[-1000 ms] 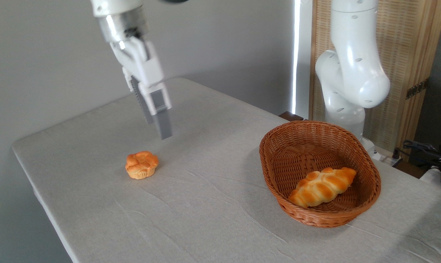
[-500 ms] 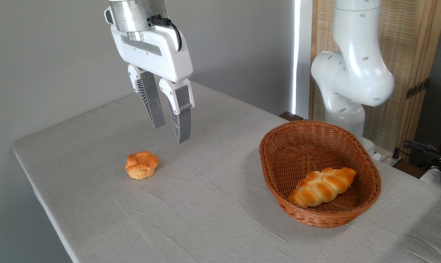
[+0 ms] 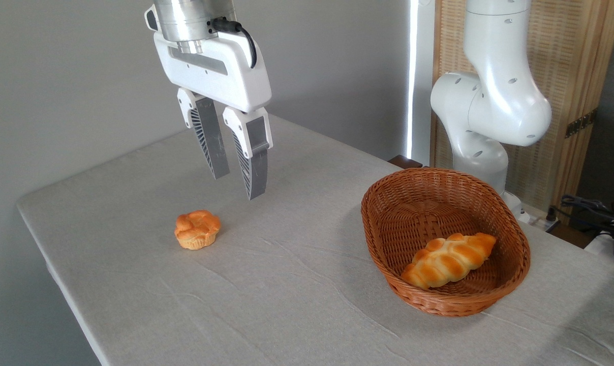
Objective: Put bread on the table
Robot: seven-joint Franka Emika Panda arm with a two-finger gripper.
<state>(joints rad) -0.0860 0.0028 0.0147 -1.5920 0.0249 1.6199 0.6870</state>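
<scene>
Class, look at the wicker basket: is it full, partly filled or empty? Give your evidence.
Partly filled. The wicker basket holds one braided loaf lying near its front; the rest of its woven floor is bare.

the arm (image 3: pixel 495 96) is made of glossy white rounded shells, dotted with small dark screw recesses. a brushed silver cylinder (image 3: pixel 192 18) is seen above the boxy white gripper (image 3: pixel 237 185) body, and a black cable (image 3: pixel 243 38) is looped from it. two grey ribbed fingers (image 3: pixel 210 142) are fitted in white mounts.
</scene>
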